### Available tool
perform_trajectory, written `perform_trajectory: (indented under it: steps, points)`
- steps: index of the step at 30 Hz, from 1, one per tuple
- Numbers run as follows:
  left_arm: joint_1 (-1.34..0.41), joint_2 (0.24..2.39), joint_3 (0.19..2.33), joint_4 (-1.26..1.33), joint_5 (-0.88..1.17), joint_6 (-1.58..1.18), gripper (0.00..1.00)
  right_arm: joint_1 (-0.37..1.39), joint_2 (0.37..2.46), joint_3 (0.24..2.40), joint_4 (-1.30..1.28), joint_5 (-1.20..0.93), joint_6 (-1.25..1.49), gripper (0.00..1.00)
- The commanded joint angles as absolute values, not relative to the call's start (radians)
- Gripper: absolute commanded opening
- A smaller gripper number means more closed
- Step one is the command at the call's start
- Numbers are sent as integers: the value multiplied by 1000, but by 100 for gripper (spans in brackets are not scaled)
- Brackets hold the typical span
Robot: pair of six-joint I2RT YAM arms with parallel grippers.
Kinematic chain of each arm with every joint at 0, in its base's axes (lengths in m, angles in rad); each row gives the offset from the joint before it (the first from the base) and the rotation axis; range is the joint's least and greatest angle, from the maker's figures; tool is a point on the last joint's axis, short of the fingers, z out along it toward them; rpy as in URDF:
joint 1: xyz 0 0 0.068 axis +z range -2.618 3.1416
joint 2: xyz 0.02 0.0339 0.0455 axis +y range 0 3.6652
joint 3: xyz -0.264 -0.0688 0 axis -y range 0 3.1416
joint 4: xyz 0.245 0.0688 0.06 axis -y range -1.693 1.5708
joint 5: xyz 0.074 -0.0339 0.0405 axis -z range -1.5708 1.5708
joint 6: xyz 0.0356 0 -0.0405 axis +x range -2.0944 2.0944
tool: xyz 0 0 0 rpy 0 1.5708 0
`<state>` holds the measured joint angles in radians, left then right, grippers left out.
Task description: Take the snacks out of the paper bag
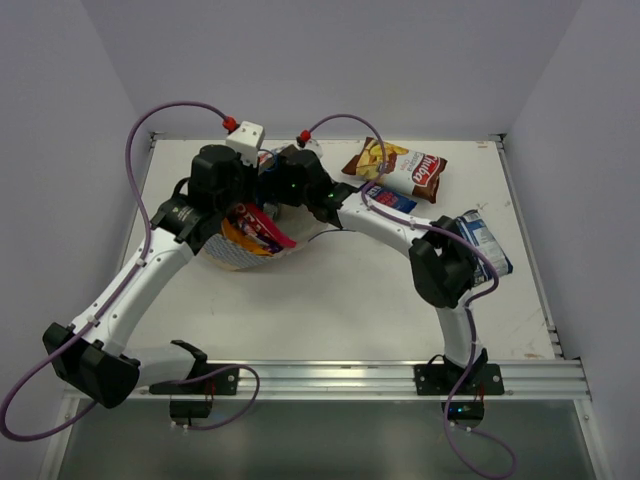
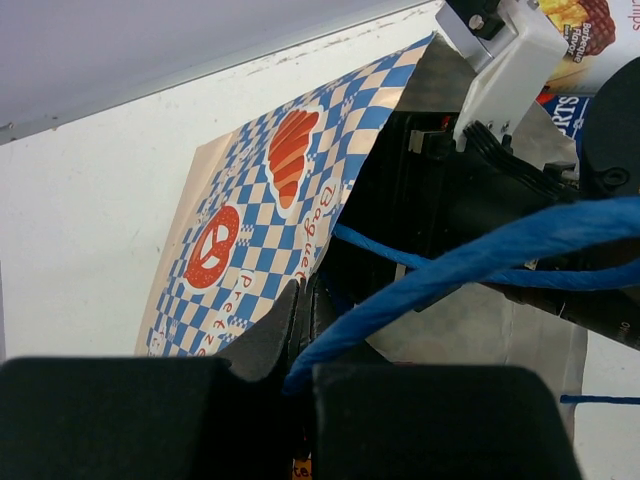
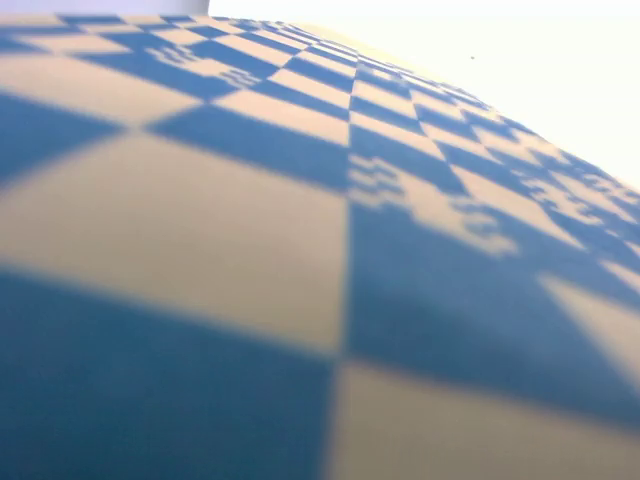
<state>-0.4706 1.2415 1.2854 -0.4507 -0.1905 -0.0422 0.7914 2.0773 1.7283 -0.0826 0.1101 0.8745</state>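
The paper bag (image 1: 232, 258) stands upright at the table's left middle, mouth up toward the arms. A red-pink packet (image 1: 264, 229) and an orange packet (image 1: 238, 237) show in its mouth. My left gripper (image 1: 248, 202) is shut on the bag's rim and blue string handle (image 2: 470, 255); in the left wrist view the gripper (image 2: 300, 335) pinches beside the checkered side (image 2: 250, 230). My right gripper (image 1: 285, 200) reaches in at the bag's mouth, its fingers hidden. The right wrist view shows only blurred checkered paper (image 3: 300, 250).
A brown-and-white packet (image 1: 396, 168) lies at the back middle, a blue-and-white packet (image 1: 388, 198) beside the right forearm, and another blue-and-white packet (image 1: 486, 242) by the right elbow. White walls stand close on the left, back and right.
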Motion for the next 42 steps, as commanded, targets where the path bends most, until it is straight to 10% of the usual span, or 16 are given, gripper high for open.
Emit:
perform_trajectory:
  steps: [1, 5, 9, 42]
  points:
    - [-466, 1200, 1299, -454, -209, -60, 0, 795, 2017, 1703, 64, 109, 847, 42]
    - [-465, 1192, 1273, -456, -242, -48, 0, 793, 1922, 1605, 144, 109, 793, 8]
    - [-465, 1187, 1256, -463, -285, -38, 0, 788, 1820, 1546, 179, 65, 767, 0]
    - [-423, 1259, 1312, -443, -429, -5, 0, 226, 879, 858, -127, -141, 781, 0]
